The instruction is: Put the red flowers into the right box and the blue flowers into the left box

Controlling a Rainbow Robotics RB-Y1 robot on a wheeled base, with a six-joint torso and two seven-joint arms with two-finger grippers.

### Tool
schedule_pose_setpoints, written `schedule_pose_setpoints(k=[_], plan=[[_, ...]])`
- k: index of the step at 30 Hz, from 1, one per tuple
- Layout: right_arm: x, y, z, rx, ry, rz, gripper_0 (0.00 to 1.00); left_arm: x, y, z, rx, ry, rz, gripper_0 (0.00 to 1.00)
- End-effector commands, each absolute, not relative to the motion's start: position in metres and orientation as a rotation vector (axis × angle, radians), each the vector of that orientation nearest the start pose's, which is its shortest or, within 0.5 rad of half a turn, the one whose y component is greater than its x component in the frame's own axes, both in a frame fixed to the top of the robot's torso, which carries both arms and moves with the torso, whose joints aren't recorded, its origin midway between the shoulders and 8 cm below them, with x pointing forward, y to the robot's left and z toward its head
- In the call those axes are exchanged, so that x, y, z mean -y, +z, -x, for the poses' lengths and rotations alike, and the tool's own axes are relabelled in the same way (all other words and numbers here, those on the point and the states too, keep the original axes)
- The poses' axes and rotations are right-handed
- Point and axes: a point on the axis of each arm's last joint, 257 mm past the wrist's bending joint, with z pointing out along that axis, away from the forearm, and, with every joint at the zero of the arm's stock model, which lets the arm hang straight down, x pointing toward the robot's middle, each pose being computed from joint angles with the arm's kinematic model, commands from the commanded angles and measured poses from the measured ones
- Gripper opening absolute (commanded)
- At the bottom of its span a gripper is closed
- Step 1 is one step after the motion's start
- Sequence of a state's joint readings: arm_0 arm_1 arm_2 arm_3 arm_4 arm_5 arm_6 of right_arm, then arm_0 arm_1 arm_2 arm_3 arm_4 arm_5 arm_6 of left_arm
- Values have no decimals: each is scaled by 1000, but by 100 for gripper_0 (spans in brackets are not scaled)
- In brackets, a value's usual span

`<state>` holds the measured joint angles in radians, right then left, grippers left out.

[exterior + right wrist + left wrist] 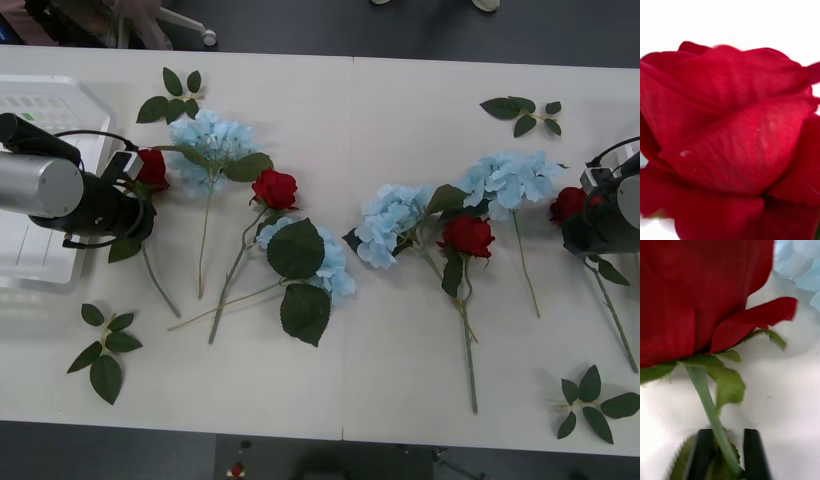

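Several red flowers and several blue flowers lie in a loose row across the white table. My left gripper is at the table's left, just beside the left box. Its black fingers are open around the green stem of a red rose, whose head points toward a blue hydrangea. My right gripper is at the far right, up against another red rose, and that rose's head is very close in the right wrist view. Two more roses lie mid-table among blue clusters.
Loose green leaf sprigs lie at the back left, back right, front left and front right. A third blue cluster lies under broad leaves at the centre. The table's front edge runs along the lower part of the front view.
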<state>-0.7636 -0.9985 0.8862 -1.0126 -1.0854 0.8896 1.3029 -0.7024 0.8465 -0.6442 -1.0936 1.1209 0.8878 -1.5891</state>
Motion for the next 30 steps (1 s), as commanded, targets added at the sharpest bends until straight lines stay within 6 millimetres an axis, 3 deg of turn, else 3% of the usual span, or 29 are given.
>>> schedule_pose_setpoints(k=[1,3,6,7,10,11,13,14,16,17,19,20,22,25,30], plan=[[442,-311,-546,-2659,-185,-9,0,-330,-279,-584,-2514,-86,-290,0],[439,-307,-550,-2650,-175,-6,0,-338,-269,-591,-2475,-68,-290,0],[430,-286,-558,-2643,-132,-18,0,-349,-227,-608,-2355,-38,-317,0],[429,-272,-562,-2639,-119,-22,0,-350,-211,-611,-2325,-31,-334,0],[435,-208,-571,-2635,-136,-23,0,-327,-149,-608,-2233,-90,-410,0],[438,-197,-570,-2641,-149,-24,0,-322,-139,-605,-2223,-105,-422,0],[452,-152,-568,-2642,-176,-56,0,-291,-92,-590,-2157,-204,-479,0],[454,-142,-567,-2641,-177,-64,0,-282,-82,-585,-2140,-234,-493,0],[476,-110,-566,-2617,-227,-99,0,-236,-41,-566,-2059,-352,-565,0],[483,-103,-567,-2606,-257,-100,0,-223,-32,-562,-2035,-381,-583,0],[520,-82,-567,-2567,-422,-49,0,-164,-1,-543,-1930,-571,-608,0],[527,-79,-567,-2556,-457,-36,0,-151,5,-539,-1903,-618,-609,0],[557,-72,-568,-2519,-547,-63,0,-98,28,-527,-1784,-788,-608,0],[587,-77,-573,-2474,-610,-111,0,-52,43,-517,-1668,-854,-652,0],[628,-89,-578,-2405,-720,-161,0,6,53,-503,-1575,-905,-721,0]])
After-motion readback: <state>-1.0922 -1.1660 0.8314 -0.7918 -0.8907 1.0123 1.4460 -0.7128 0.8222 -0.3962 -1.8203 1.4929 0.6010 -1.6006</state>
